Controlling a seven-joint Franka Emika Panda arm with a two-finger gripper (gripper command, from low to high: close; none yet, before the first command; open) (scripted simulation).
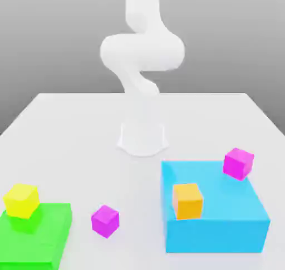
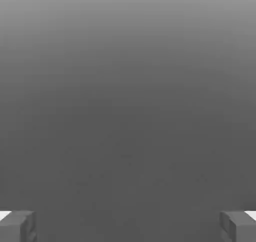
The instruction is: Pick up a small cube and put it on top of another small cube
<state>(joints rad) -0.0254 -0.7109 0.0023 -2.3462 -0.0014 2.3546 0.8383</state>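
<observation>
Look across your table from the exterior view's left to its right. First comes a green block with a yellow cube on top. Next, one small pink cube sits alone on the table. Then comes a big blue block with an orange cube on it, and the other pink cube on its far corner. Your gripper is wide open and holds nothing. No cube is stacked on another cube yet, so you have the whole job left, I think.
</observation>
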